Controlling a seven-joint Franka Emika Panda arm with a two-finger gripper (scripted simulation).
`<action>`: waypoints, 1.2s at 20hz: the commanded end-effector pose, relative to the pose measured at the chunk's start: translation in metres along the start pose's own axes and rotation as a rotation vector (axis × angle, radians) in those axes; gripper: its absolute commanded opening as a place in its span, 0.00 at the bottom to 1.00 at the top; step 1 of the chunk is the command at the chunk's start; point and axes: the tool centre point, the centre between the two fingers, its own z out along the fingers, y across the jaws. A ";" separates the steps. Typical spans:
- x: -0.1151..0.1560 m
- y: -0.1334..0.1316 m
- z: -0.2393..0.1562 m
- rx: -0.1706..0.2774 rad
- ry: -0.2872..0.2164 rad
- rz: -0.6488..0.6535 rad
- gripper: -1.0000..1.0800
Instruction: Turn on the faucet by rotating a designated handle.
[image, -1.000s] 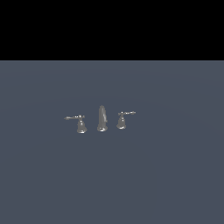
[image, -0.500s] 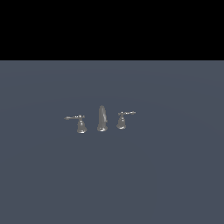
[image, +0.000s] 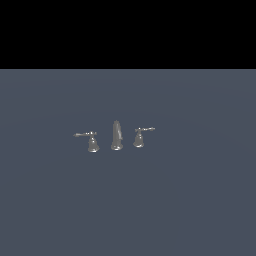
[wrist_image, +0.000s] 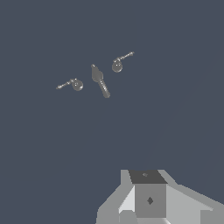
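The faucet is a tiny grey metal set on a flat grey surface. In the exterior view its tall tapered spout (image: 116, 135) stands between two bell-shaped handles. The handle on the exterior view's right (image: 139, 138) has a thin lever, and nothing marks it as the designated handle. The handle on the exterior view's left (image: 92, 142) has a similar lever. The wrist view shows the spout (wrist_image: 100, 81) and both handles (wrist_image: 77, 84) (wrist_image: 117, 65) from above, far off. Only a grey part of my gripper (wrist_image: 148, 199) shows at that view's edge. Its fingertips are in view. It touches nothing.
The grey floor (image: 190, 200) spreads around the faucet in all directions. A black band fills the top of the exterior view. The arm does not show in the exterior view.
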 end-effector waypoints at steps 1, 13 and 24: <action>0.013 -0.008 0.018 0.001 0.000 0.061 0.00; 0.082 -0.032 0.101 0.006 -0.001 0.343 0.00; 0.146 -0.035 0.171 0.007 0.000 0.582 0.00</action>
